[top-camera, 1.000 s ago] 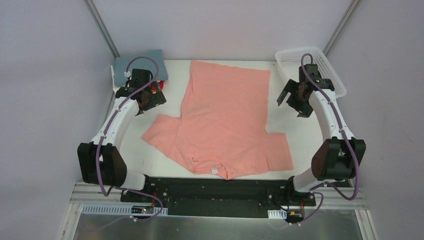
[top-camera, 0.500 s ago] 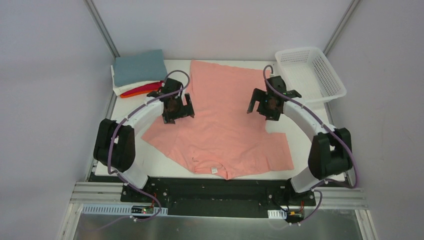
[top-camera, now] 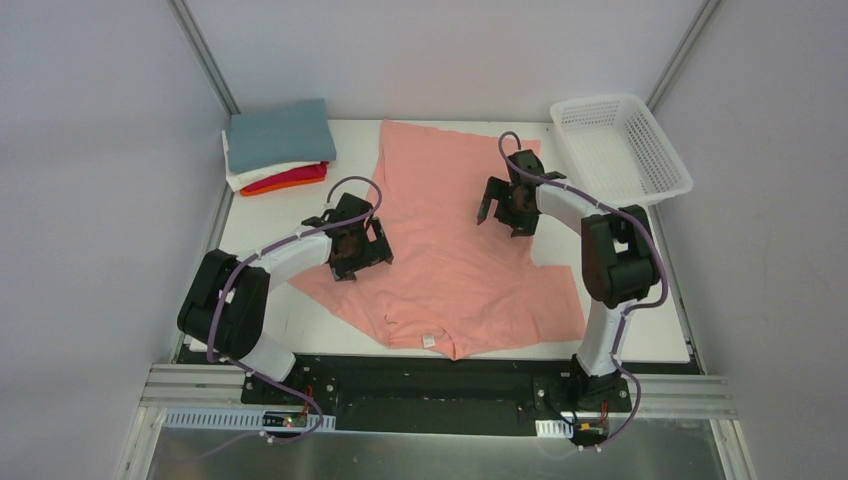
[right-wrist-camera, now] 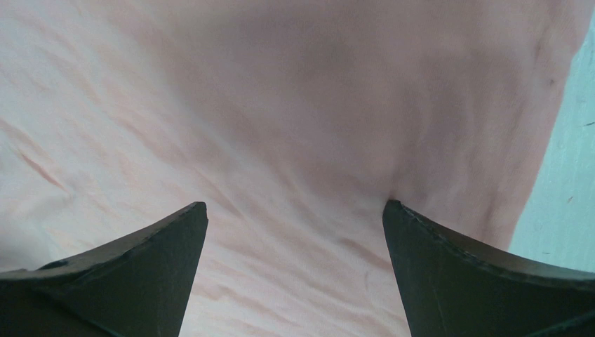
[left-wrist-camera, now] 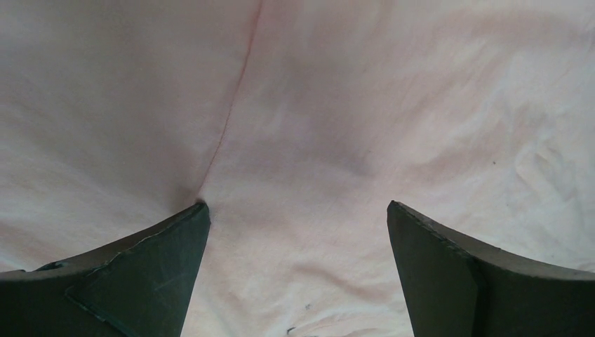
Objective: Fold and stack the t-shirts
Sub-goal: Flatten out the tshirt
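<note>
A salmon-pink t-shirt (top-camera: 445, 230) lies spread flat on the white table, collar toward the near edge. My left gripper (top-camera: 358, 250) is open and pressed down on the shirt by its left armpit; the pink cloth (left-wrist-camera: 302, 140) fills its wrist view, with a fingertip (left-wrist-camera: 175, 232) touching a seam. My right gripper (top-camera: 508, 208) is open and down on the shirt's right side; pink cloth (right-wrist-camera: 281, 126) fills its view, with the cloth's edge to the right. A stack of folded t-shirts (top-camera: 277, 148), grey-blue on top of white, orange and red, sits at the far left corner.
A white plastic lattice basket (top-camera: 618, 150) stands at the far right corner. Bare table (right-wrist-camera: 568, 175) shows just right of the shirt's side edge. Grey walls close in the table on three sides.
Both arms swung inward from the table's far corners and came down onto the pink shirt. The left one uncovered the folded stack. Both grippers stayed open.
</note>
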You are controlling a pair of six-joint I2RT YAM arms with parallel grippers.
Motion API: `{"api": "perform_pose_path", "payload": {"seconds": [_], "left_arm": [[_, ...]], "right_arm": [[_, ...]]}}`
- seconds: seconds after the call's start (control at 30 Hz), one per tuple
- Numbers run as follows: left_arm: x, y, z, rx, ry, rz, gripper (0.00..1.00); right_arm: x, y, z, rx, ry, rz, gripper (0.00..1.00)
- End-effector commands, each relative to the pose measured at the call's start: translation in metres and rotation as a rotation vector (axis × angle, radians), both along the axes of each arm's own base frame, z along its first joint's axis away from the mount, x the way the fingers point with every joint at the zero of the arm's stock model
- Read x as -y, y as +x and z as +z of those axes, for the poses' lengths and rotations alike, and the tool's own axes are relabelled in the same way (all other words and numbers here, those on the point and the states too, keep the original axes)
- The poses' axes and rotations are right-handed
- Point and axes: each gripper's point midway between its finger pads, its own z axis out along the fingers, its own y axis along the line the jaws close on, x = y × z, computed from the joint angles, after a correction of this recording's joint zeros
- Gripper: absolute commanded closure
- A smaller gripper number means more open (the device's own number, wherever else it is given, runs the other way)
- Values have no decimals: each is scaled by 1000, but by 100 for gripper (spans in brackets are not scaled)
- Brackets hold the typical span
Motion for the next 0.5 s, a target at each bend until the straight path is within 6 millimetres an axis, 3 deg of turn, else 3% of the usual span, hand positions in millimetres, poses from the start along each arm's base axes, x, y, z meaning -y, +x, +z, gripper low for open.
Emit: {"api": "perform_pose_path", "payload": {"seconds": [0.0,0.1,0.23,0.37,0.47], "left_arm": [[-35,20,-18,-7,109,130,1],[-48,49,-25,-21,130,164,1],[-35,109,-20,14,111,120,1],[-11,169,-11,63,72,56,1],[9,206,-1,114,32,-22,1]], "right_arm": [[1,-34,-7,-54,39,-54,1],[1,-73,-8,-75,57,-78,1],[-17,-146,-14,-158,120,-50,1],[-62,-232,-20,-269,174,148,1],[-97,-271,-13,-306,213,319,1]]}}
